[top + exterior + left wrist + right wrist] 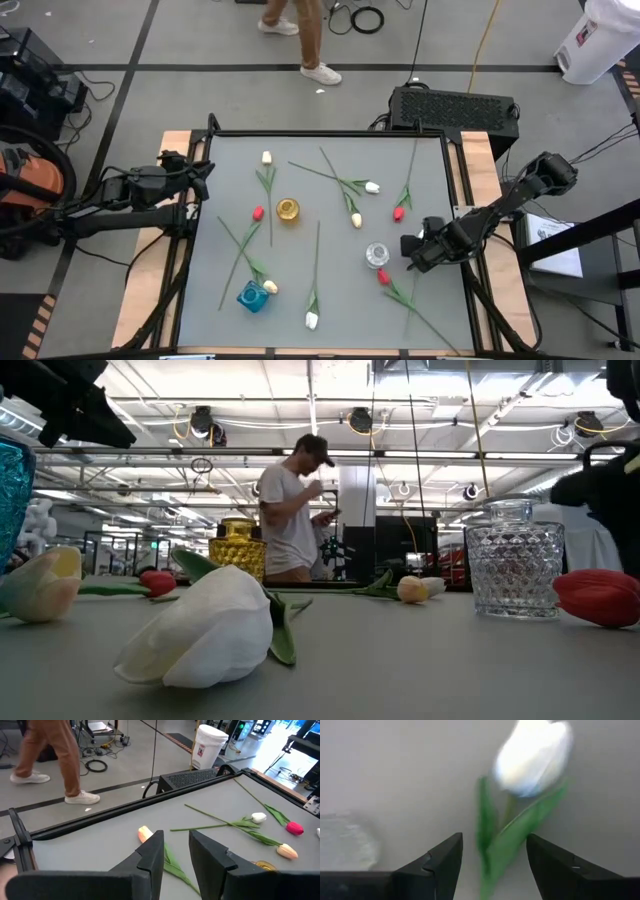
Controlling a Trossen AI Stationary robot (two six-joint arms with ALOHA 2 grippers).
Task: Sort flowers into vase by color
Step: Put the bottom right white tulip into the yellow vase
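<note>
Several tulips with long green stems lie scattered flat on the grey table [330, 300], with white [312, 320], red [398, 213] and pale yellow [270, 287] heads. Three vases stand among them: gold [288, 210], clear glass [377, 255] and blue [253, 296]. My right gripper [415, 252] points down just right of the clear vase, open. In its wrist view, a pale-looking tulip head [532, 757] and its green stem [492, 847] lie below, between the fingers, untouched. My left gripper [176, 855] waits open and holding nothing at the table's left edge [205, 180].
A person stands beyond the far edge [300, 40], also in the low view [290, 510]. A black box [455, 105] sits at the far right corner. A red tulip [383, 276] lies right beside the clear vase. Tulip stems lie at the near right [360, 330].
</note>
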